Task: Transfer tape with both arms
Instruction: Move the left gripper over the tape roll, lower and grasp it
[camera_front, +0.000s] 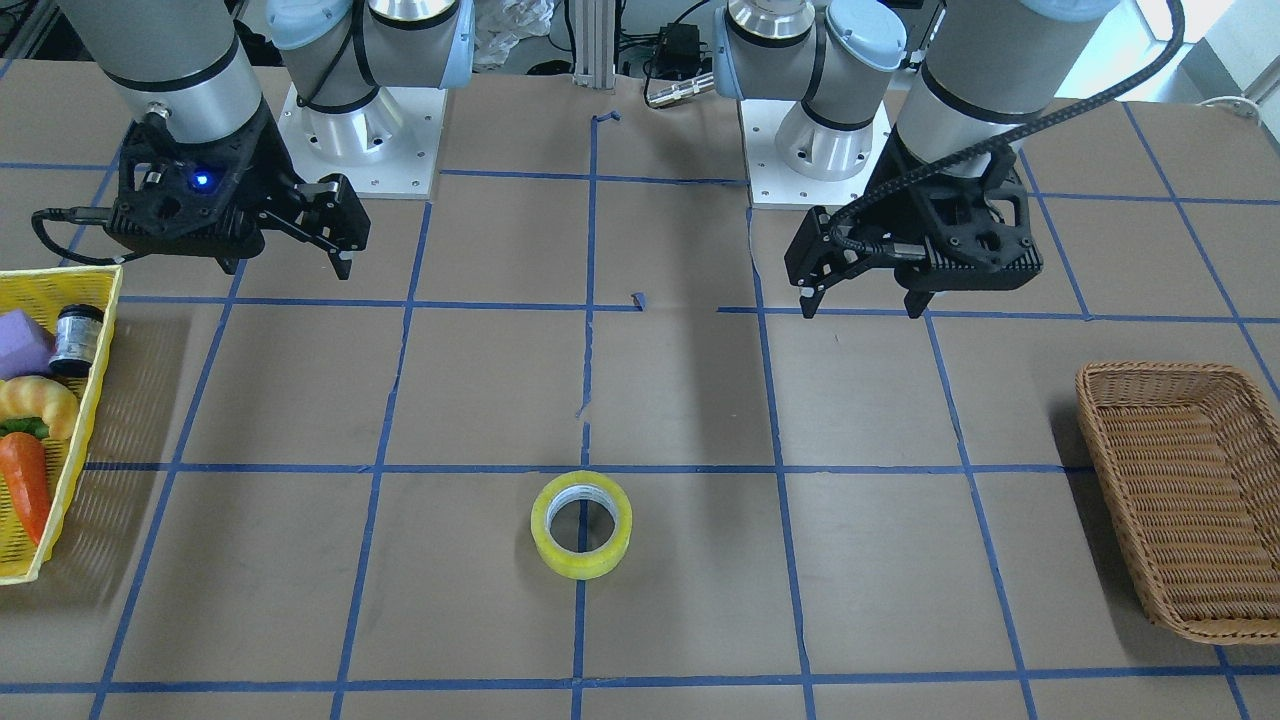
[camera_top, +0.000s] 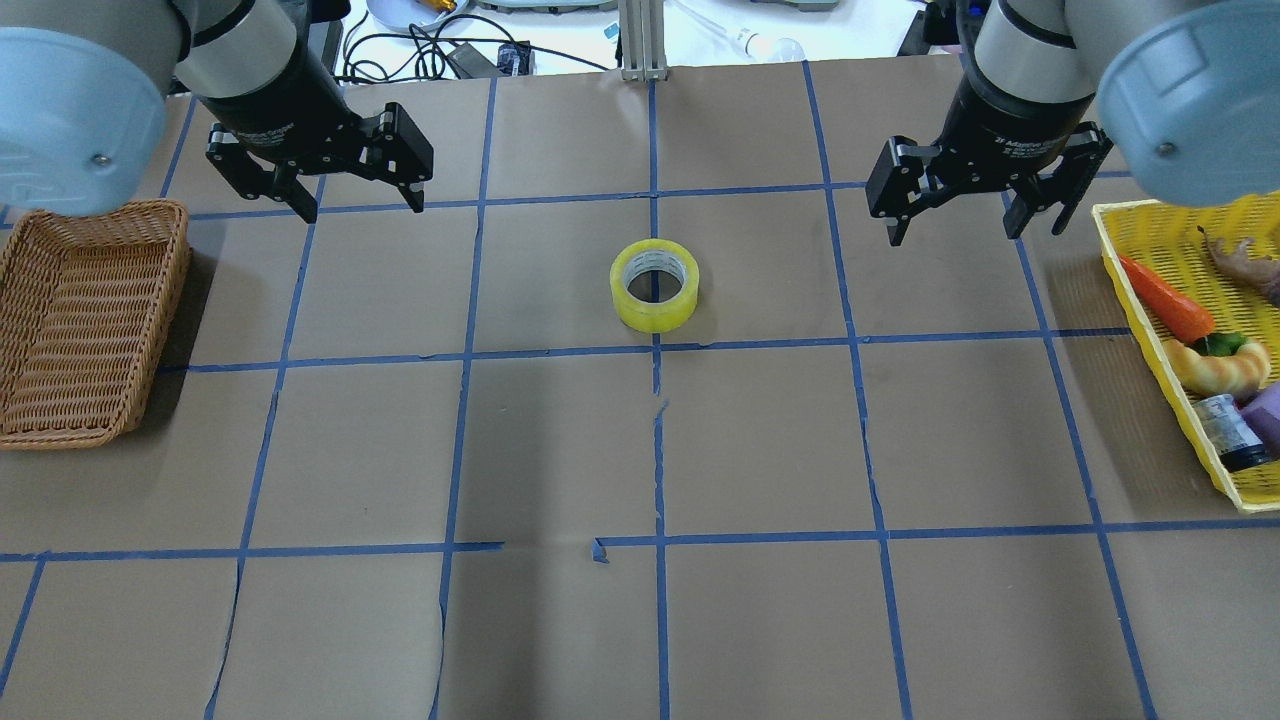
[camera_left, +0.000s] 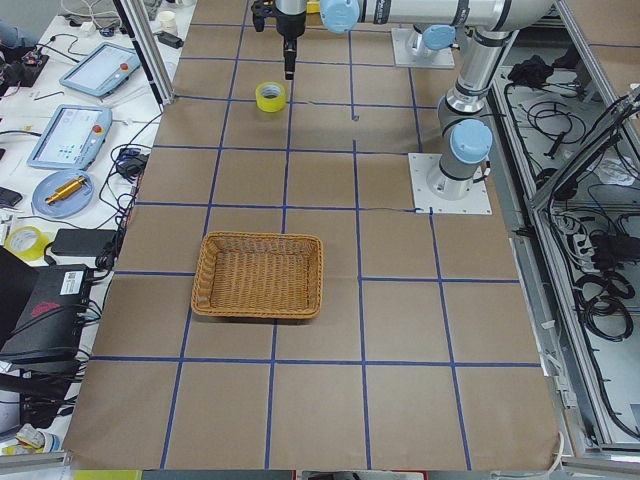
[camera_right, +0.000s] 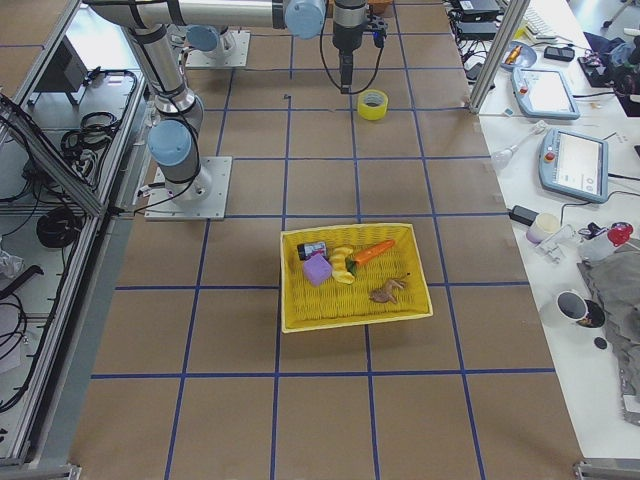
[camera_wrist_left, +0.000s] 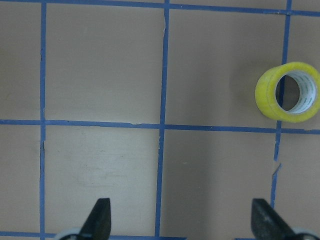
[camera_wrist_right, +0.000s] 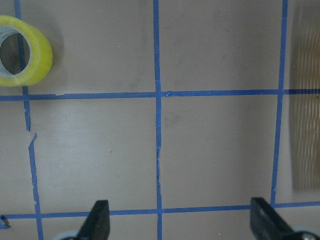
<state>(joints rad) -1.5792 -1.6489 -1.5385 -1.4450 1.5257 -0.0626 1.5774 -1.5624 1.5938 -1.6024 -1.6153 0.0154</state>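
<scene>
The tape (camera_front: 585, 562) is a yellow roll lying flat on the brown table on the centre blue line. It also shows in the overhead view (camera_top: 652, 315). My left gripper (camera_top: 363, 208) is open and empty. It hovers above the table, well to the left of the tape and a little nearer to me. Its wrist view shows the tape (camera_wrist_left: 264, 92) at the upper right. My right gripper (camera_top: 952, 233) is open and empty and hovers well to the right of the tape. Its wrist view shows the tape (camera_wrist_right: 44, 55) at the upper left.
A brown wicker basket (camera_top: 100, 208) stands empty at the table's left side. A yellow basket (camera_top: 1150, 330) at the right side holds a carrot (camera_top: 1165, 298), a bread roll, a purple block and a small bottle. Blue tape lines grid the table.
</scene>
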